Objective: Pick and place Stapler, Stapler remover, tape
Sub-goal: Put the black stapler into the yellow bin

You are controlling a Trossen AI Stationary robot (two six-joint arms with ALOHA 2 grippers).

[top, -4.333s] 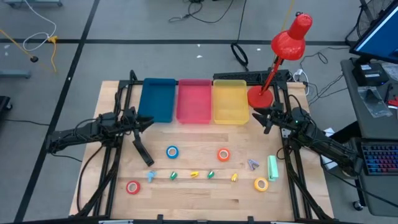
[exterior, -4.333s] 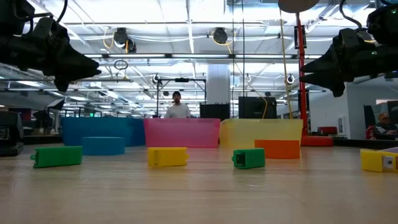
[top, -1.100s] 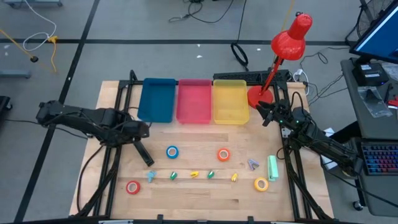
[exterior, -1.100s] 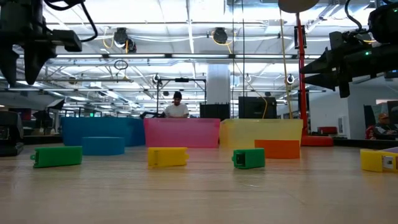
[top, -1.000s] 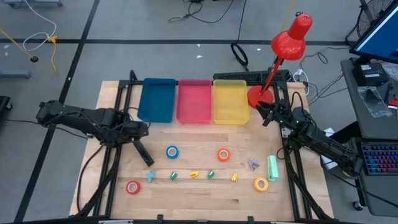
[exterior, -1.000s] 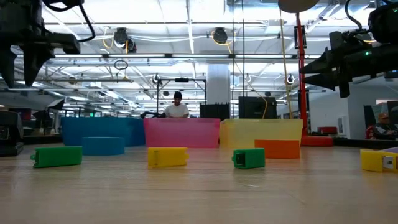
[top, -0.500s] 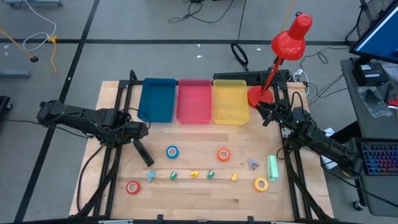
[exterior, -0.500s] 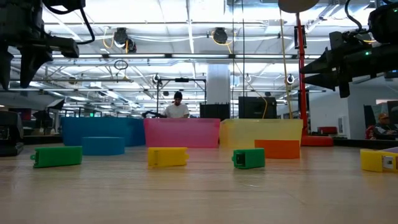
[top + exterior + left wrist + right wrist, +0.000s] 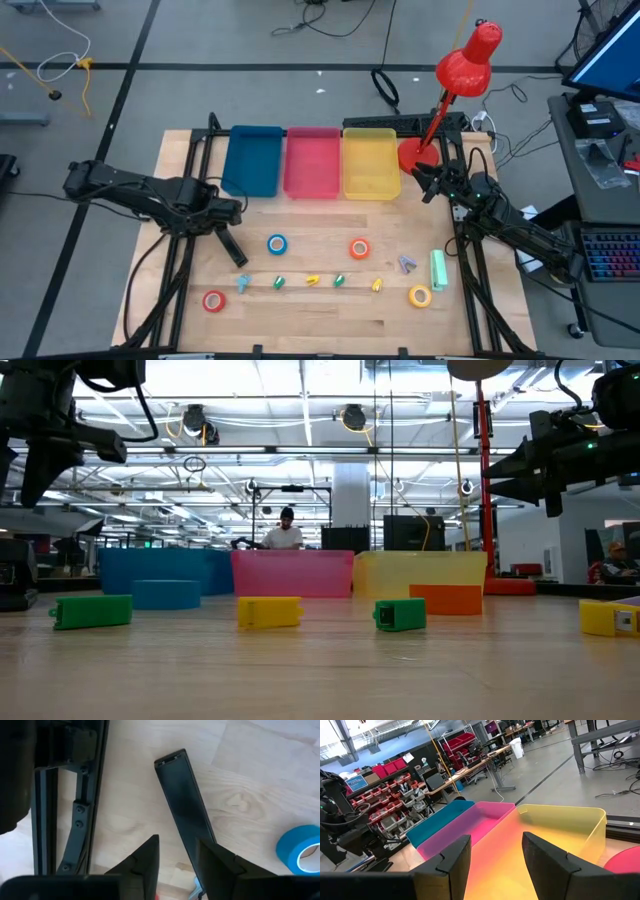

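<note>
My left gripper, jaws apart, hovers over the black stapler; descending off-centre, I risk a finger nudging it sideways.

The stapler, a long black bar, is laid flat and aslant on the left half of the wooden table. The blue tape is seen flat just right of it, the orange tape further right. The red tape is placed near the front left, the yellow tape near the front right. The staple remover, small and grey-blue, is found behind the yellow roll.
</note>
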